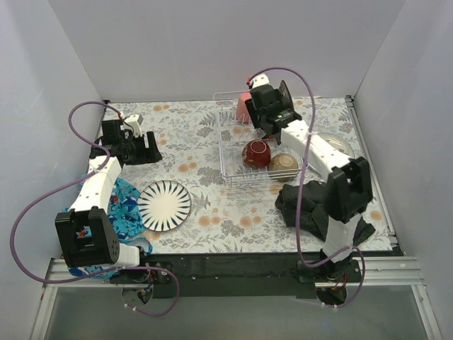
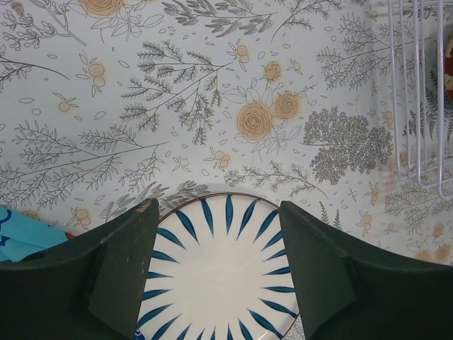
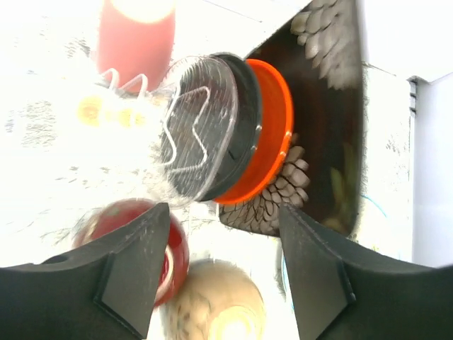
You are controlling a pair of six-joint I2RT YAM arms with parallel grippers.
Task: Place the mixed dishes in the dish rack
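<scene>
The white wire dish rack (image 1: 224, 152) stands at the back middle. It holds a pink cup (image 1: 244, 106), a red bowl (image 1: 256, 153) and a tan-bottomed bowl (image 1: 283, 166). In the right wrist view a black plate (image 3: 205, 127), an orange plate (image 3: 272, 134) and a dark scale-patterned plate (image 3: 318, 106) stand upright. My right gripper (image 1: 269, 126) hangs open and empty over the rack (image 3: 113, 78), above the red bowl (image 3: 173, 248) and tan bowl (image 3: 219, 304). A white plate with dark stripes (image 1: 164, 205) lies flat at the front left. My left gripper (image 2: 216, 212) is open and empty above its far edge (image 2: 219, 276).
A black cloth (image 1: 311, 205) lies crumpled by the right arm's base. A blue patterned cloth (image 1: 124, 205) lies left of the striped plate. Another plate (image 1: 333, 145) lies right of the rack, partly behind the right arm. White walls close in the floral-covered table (image 1: 198, 142).
</scene>
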